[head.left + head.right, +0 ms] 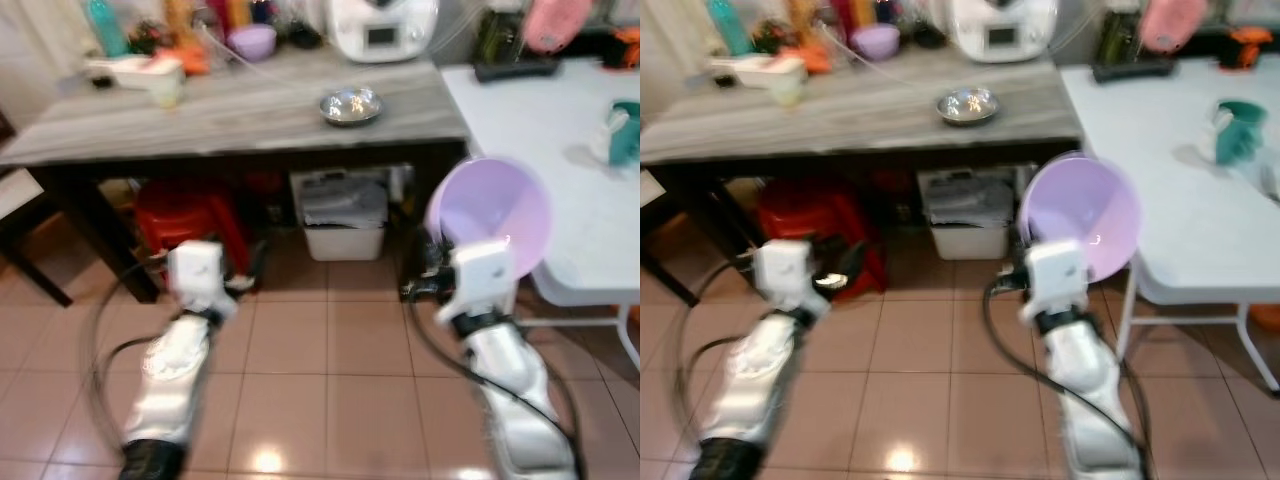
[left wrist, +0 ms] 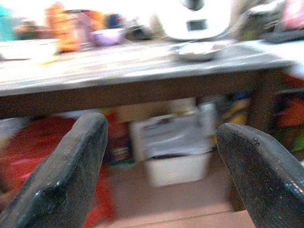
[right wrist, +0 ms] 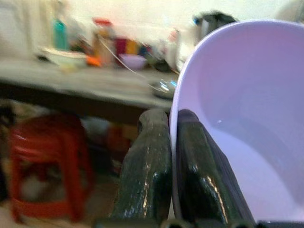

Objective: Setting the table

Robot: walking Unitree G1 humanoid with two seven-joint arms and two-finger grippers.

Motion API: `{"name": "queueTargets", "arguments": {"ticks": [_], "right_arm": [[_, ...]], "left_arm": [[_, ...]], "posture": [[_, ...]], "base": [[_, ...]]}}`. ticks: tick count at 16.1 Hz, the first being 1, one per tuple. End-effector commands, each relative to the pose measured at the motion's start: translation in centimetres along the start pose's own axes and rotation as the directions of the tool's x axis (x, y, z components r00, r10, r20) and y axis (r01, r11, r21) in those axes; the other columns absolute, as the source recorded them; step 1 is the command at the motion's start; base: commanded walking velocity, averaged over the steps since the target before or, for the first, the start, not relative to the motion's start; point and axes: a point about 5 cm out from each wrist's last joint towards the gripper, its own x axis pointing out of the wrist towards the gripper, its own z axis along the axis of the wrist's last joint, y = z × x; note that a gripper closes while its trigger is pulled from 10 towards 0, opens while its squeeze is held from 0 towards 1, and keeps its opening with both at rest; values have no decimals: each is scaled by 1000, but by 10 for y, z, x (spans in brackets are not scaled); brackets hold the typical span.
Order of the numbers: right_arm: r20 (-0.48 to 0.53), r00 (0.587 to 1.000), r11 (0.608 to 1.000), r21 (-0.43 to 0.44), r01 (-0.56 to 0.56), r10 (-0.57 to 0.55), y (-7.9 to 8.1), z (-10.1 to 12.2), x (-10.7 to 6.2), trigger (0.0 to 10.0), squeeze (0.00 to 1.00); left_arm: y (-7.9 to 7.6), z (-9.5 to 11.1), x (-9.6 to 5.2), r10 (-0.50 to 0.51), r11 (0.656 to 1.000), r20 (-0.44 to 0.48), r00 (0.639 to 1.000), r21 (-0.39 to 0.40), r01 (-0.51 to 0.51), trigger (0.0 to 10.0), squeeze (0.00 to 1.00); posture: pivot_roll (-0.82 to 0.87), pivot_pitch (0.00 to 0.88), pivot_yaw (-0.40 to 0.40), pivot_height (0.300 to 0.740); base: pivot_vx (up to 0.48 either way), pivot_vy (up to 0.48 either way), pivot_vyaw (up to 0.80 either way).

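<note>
We've got the pale lilac plastic bowl pinched by its rim in the right end effector, fingers clenched one inside and one outside the wall; it's carried tilted in the air, mouth toward us, just off the corner where the grey wood-grain tabletop meets the white folding tabletop. The left end effector is released, fingers wide apart, w/ nothing between them, held low facing under the grey tabletop. Risk, as we judge it: a rim pinch is a thin hold, so the bowl could swing or slip if we walk or turn fast; its far edge sits near the white tabletop's rim & could knock it on the way up. Frames are blurred, so exact clearance is hard to tell. Around: a small shiny metal dish on the grey tabletop, a white appliance behind it, a second small purple bowl among bottles at the back, a teal cup on the white tabletop. Below: a red plastic stool & a white storage bin.
</note>
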Motion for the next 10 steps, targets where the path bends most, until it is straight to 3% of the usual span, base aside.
{"name": "queueTargets", "arguments": {"ticks": [1, 6, 10], "right_arm": [[31, 999, 1000, -23, 9, -8, -4, 6, -1, 10000, 0], [16, 999, 999, -26, 46, -46, -9, 2, -10, 10000, 0], [-10, 998, 998, -27, 57, -58, -9, -4, -20, 10000, 0]], "left_arm": [[0, 3, -2, 4, 1000, 15, 1000, 8, -4, 10000, 0], [3, -4, -20, 0, 1000, 0, 1000, 21, 0, 10000, 0], [4, -8, -29, 7, 1000, -7, 1000, 16, -6, 10000, 0]], "posture": [[-77, 47, 108, 740], [-81, 34, 114, 740], [-79, 28, 110, 740]], "base": [[0, 0, 0], [232, 0, 579], [335, 0, 0]]}}
